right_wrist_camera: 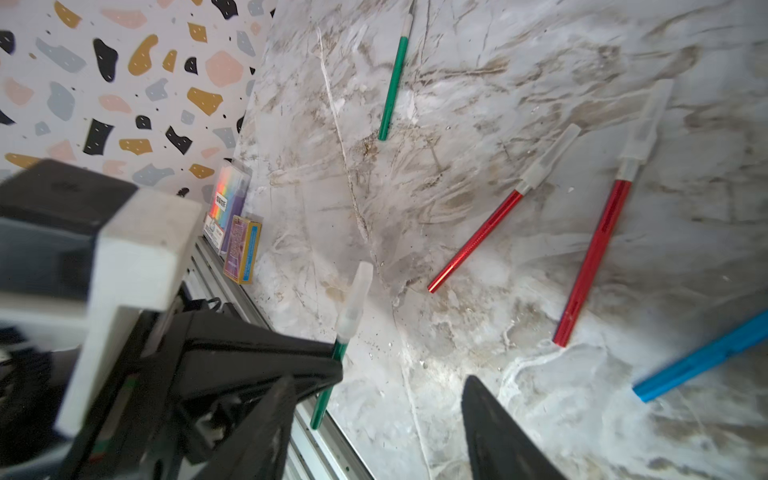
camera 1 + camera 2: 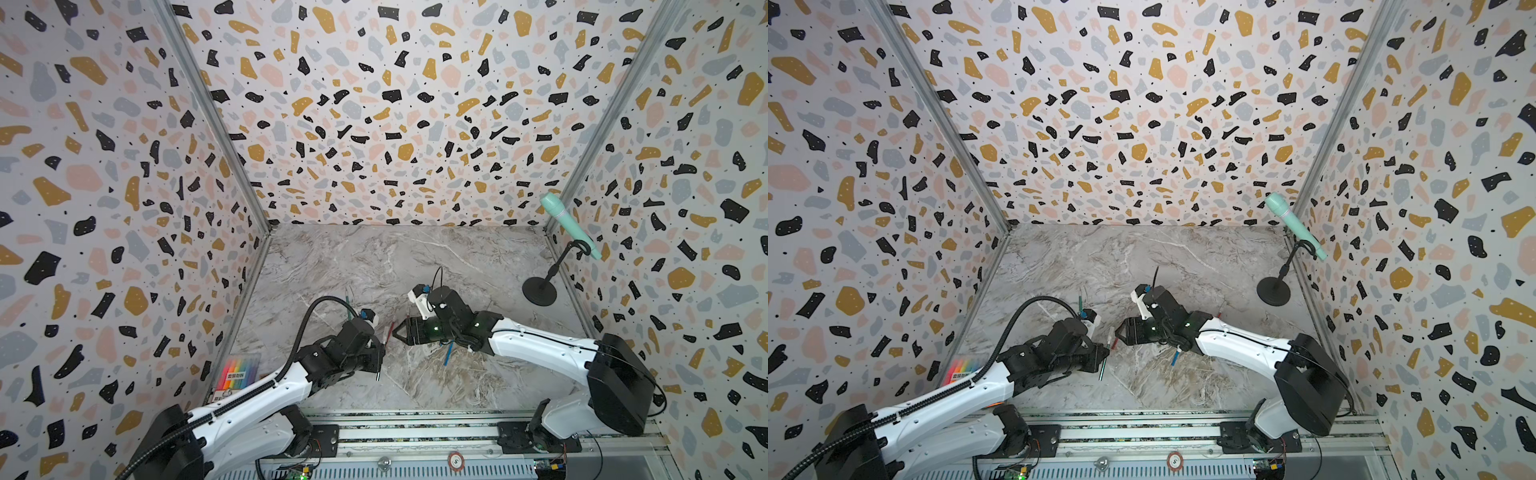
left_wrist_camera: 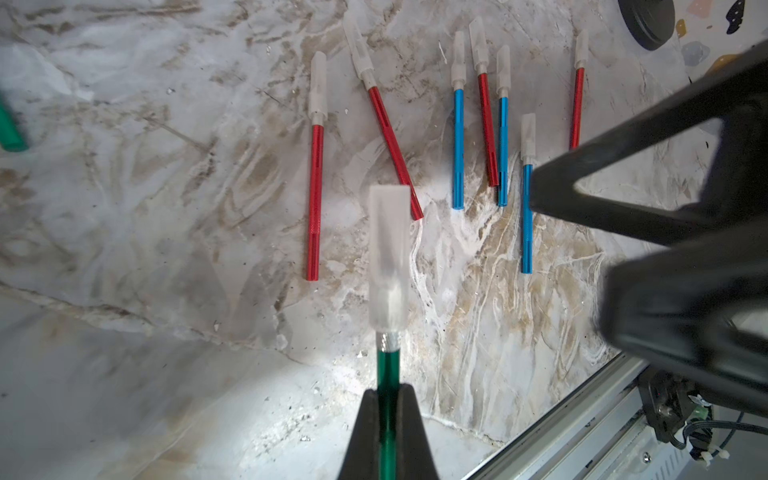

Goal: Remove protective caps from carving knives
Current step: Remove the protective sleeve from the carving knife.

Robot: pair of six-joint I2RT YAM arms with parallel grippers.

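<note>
My left gripper (image 3: 388,415) is shut on the green shaft of a carving knife (image 3: 388,370), held above the marble table. Its translucent white cap (image 3: 389,257) is on the end that sticks out past the fingers. My right gripper (image 1: 378,386) is open and empty, just to the right of that cap (image 1: 355,299), and in both top views the two grippers (image 2: 380,353) (image 2: 397,332) nearly meet. Several capped red (image 3: 315,199) and blue (image 3: 458,145) knives lie in a loose row on the table. Farther back, a green knife (image 1: 392,79) lies with its grey tip bare.
A mint-green microphone (image 2: 567,224) leans on a black stand (image 2: 539,292) at the back right. A rainbow pen pack (image 2: 237,372) and a small box (image 1: 243,253) stand against the left wall. A metal rail (image 2: 415,419) runs along the table's front edge.
</note>
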